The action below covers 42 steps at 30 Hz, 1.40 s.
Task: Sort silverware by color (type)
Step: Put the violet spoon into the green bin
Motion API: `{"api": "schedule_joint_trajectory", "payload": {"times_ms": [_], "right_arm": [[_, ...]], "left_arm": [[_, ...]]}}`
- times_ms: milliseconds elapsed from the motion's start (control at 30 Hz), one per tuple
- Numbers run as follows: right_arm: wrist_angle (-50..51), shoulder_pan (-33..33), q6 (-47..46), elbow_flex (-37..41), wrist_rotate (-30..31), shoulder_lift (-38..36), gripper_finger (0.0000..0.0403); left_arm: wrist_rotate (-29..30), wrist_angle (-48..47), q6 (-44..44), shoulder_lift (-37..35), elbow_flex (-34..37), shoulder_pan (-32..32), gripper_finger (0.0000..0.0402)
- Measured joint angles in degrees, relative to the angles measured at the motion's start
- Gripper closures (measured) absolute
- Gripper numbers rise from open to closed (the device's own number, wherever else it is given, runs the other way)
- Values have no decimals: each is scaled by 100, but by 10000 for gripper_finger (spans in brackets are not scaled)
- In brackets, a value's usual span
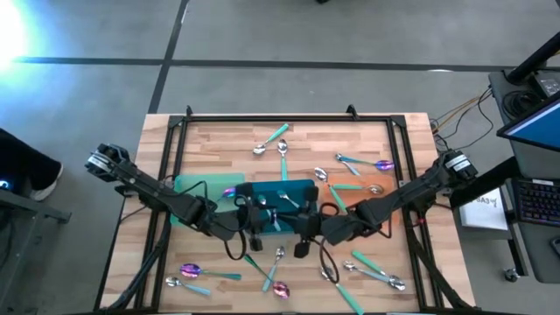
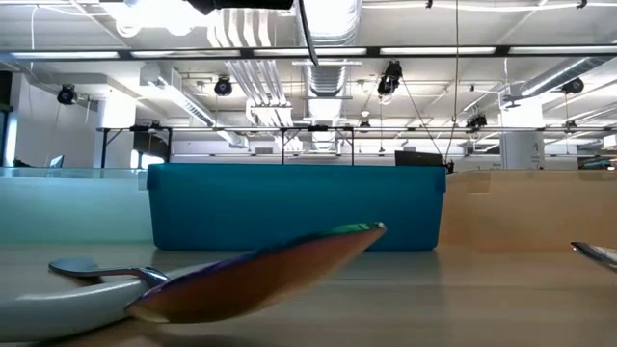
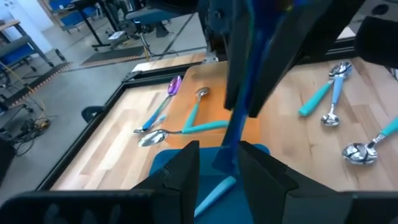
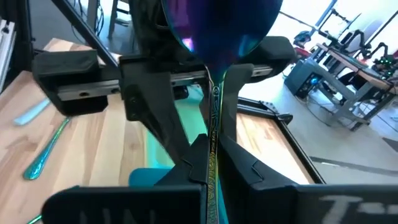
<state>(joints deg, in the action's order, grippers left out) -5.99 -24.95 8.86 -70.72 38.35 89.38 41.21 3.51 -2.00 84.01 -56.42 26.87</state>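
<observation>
An iridescent purple-blue spoon hangs in the air over the teal tray at the table's middle, between my two grippers. My right gripper is shut on its handle. The bowl points up, above that gripper's fingers. My left gripper faces the right one, its fingers apart on either side of the spoon's handle end. In the high view, my left gripper and my right gripper stand nearly tip to tip. My right gripper pinches the spoon's thin handle between its two fingers, which come level from the table's right. The spoon is clear of the table and stands across the fingertips. My left gripper: whether its fingers touch the spoon, I cannot tell.
A green tray lies left of the teal one with a purple spoon by it. An orange tray lies to the right. Several loose spoons are scattered at the far side, the right and the near edge.
</observation>
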Motion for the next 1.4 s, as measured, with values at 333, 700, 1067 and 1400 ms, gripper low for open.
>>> {"api": "schedule_joint_trajectory", "payload": {"times_ms": [333, 700, 1067, 1400], "right_arm": [[-199, 15, 129, 0, -387, -2, 394], [-158, 18, 103, 0, -384, -2, 393], [407, -3, -270, 0, -431, -241, 298], [2222, 4, -1564, -1, -397, -643, 242]], "left_arm": [[-41, 361, 212, 17, 0, 5, 315], [-162, 352, 210, 22, 0, 7, 394], [252, -460, -128, -566, -2, -9, 399], [65, -5564, -3668, -1560, -7, 0, 400]]}}
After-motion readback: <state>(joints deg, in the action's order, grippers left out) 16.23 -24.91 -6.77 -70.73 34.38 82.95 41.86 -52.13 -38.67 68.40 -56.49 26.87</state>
